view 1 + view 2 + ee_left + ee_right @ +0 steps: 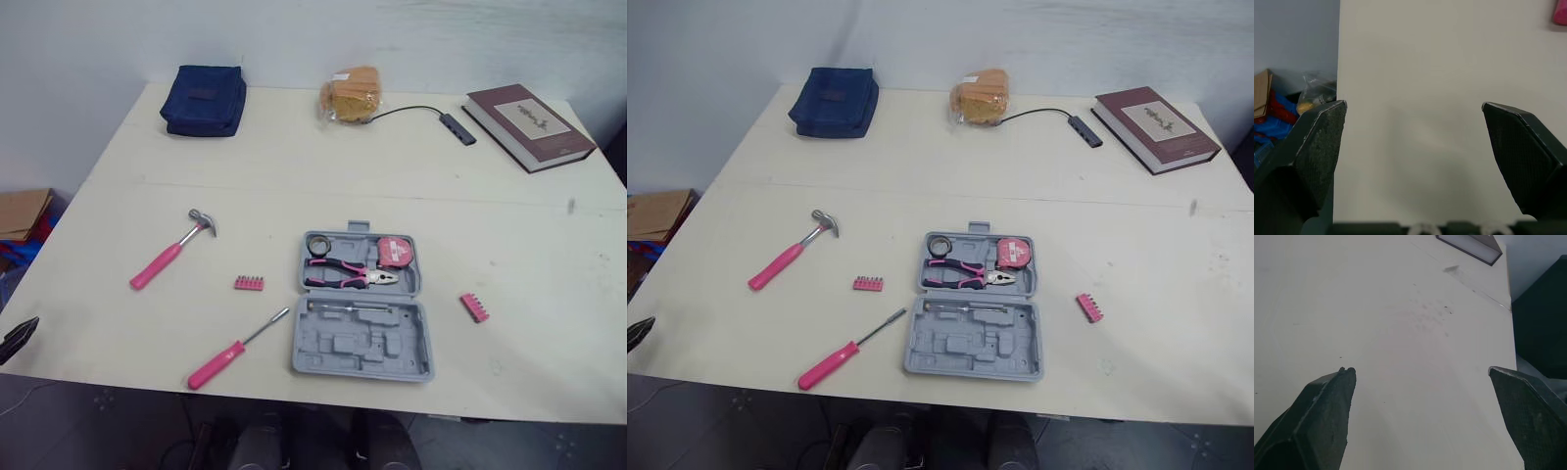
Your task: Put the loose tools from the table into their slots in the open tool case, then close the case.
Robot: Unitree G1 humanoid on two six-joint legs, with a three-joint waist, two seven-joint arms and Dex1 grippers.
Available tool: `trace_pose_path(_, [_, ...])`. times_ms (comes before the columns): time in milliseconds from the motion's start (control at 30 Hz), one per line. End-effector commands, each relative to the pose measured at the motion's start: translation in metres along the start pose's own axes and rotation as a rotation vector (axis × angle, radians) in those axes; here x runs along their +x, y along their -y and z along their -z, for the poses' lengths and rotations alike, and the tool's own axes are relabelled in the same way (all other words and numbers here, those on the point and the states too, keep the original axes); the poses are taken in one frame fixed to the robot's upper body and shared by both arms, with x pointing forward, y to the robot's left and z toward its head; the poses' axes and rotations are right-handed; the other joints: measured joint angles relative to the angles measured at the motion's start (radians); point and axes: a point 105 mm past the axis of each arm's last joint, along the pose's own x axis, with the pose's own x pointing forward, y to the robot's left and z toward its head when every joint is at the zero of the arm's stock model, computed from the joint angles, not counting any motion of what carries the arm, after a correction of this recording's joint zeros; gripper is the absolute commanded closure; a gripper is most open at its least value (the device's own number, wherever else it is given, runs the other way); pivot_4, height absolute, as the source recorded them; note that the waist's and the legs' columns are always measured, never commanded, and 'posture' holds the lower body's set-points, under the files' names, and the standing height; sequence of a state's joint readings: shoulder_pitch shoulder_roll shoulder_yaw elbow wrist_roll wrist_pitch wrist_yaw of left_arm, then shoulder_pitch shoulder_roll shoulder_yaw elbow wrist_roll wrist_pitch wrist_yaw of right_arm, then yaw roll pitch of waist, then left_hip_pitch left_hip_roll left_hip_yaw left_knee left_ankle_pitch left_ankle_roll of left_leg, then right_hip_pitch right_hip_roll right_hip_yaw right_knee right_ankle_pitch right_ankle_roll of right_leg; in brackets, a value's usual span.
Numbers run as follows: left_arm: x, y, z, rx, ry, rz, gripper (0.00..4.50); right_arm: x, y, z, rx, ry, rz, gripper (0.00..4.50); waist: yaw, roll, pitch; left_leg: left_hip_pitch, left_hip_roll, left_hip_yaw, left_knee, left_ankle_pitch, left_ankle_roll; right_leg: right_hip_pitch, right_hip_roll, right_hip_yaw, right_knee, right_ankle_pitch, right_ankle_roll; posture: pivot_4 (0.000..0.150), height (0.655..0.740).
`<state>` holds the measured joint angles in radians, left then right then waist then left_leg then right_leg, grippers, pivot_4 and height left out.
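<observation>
The grey tool case [362, 305] lies open near the table's front edge, holding pink pliers [353, 275], a pink tape measure [396, 252] and a dark tape roll [318, 244]. Loose on the table to its left are a pink-handled hammer [169, 251], a pink-handled screwdriver [235, 350] and a pink bit strip [249, 283]. A second pink bit strip [475, 306] lies to the right of the case. My left gripper [1413, 147] is open over the table's front left edge, far from the tools. My right gripper [1422, 406] is open over bare tabletop.
At the back of the white table [294, 166] sit a navy pouch [204, 99], a wrapped bread bag [352, 95], a cabled USB hub [458, 127] and a brown book [527, 124]. A cardboard box [22, 212] stands on the floor at the left.
</observation>
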<state>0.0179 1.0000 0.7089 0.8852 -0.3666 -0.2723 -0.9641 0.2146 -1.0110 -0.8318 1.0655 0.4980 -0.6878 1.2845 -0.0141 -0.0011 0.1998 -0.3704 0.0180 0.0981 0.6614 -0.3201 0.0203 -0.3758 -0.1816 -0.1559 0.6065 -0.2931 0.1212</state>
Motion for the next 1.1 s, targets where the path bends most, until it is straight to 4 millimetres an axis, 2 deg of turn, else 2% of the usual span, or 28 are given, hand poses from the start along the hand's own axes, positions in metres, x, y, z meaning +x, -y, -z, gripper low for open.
trace_pose_path(33, [0.004, -0.003, -0.016, 0.017, 0.069, -0.006, 0.03, 0.001, 0.004, -0.007, -0.028, 0.023, 0.006, 0.0, 0.0, 0.0, 0.0, 0.0, 0.0, 0.0, 0.0, 0.0, 0.0, 0.0, 0.0, 0.0, 0.0, 0.0, 0.0, 0.15, 0.74])
trace_pose_path(200, [0.021, 0.012, -0.032, 0.043, 0.121, 0.079, 0.03, 0.021, -0.008, -0.017, -0.026, 0.112, -0.047, 0.0, -0.01, 0.0, 0.0, 0.0, 0.0, 0.0, 0.0, 0.001, -0.002, 0.0, 0.0, 0.0, 0.0, 0.0, 0.0, 0.15, 0.74])
trace_pose_path(333, [0.035, 0.024, -0.052, 0.052, 0.181, 0.146, 0.03, 0.042, -0.027, -0.033, -0.063, 0.209, -0.131, 0.0, -0.013, 0.0, 0.0, 0.0, 0.0, 0.0, 0.0, 0.001, -0.002, 0.0, 0.0, 0.0, 0.001, 0.0, 0.0, 0.15, 0.74])
trace_pose_path(433, [0.046, 0.04, -0.062, 0.053, 0.184, 0.235, 0.03, 0.065, -0.045, -0.062, -0.056, 0.349, -0.197, 0.0, -0.015, 0.0, 0.0, 0.0, 0.0, 0.001, 0.0, 0.001, -0.002, 0.0, 0.0, 0.0, 0.001, 0.0, 0.0, 0.15, 0.74])
trace_pose_path(533, [0.056, 0.055, -0.064, 0.01, 0.136, 0.329, 0.03, 0.082, -0.066, -0.09, -0.031, 0.465, -0.262, 0.0, -0.017, 0.0, 0.0, 0.001, 0.0, 0.002, 0.0, 0.002, -0.002, 0.0, 0.001, 0.001, 0.002, 0.0, 0.0, 0.15, 0.74])
trace_pose_path(633, [0.073, 0.07, -0.063, -0.03, 0.081, 0.396, 0.03, 0.096, -0.098, -0.123, 0.0, 0.578, -0.349, 0.0, -0.011, 0.0, 0.0, 0.001, 0.0, 0.001, 0.0, 0.002, -0.002, -0.001, 0.002, 0.001, 0.003, 0.0, 0.0, 0.15, 0.74])
trace_pose_path(733, [0.084, 0.079, -0.065, -0.028, 0.044, 0.433, 0.03, 0.101, -0.123, -0.148, 0.023, 0.638, -0.431, 0.0, -0.007, 0.0, 0.0, 0.0, -0.001, 0.001, 0.0, 0.003, -0.003, -0.001, 0.003, 0.001, 0.004, 0.0, 0.0, 0.15, 0.74])
trace_pose_path(933, [0.109, 0.09, -0.077, -0.029, 0.013, 0.441, 0.03, 0.099, -0.164, -0.183, 0.07, 0.722, -0.634, 0.0, 0.012, -0.001, 0.0, -0.002, -0.002, 0.001, 0.0, 0.004, 0.003, -0.001, 0.007, 0.0, 0.004, 0.0, 0.001, 0.15, 0.74])
trace_pose_path(1067, [0.118, 0.095, -0.08, -0.011, 0.003, 0.449, 0.03, 0.099, -0.174, -0.192, 0.057, 0.739, -0.681, 0.0, 0.015, -0.001, 0.0, -0.002, -0.001, 0.001, 0.0, 0.004, 0.004, -0.001, 0.008, 0.0, 0.004, 0.0, 0.001, 0.15, 0.74])
trace_pose_path(1100, [0.125, 0.103, -0.081, -0.003, -0.009, 0.474, 0.03, 0.1, -0.186, -0.201, 0.043, 0.768, -0.727, 0.0, 0.015, -0.001, 0.0, -0.002, -0.001, 0.001, 0.0, 0.004, 0.003, -0.001, 0.009, 0.0, 0.004, 0.0, 0.001, 0.15, 0.74])
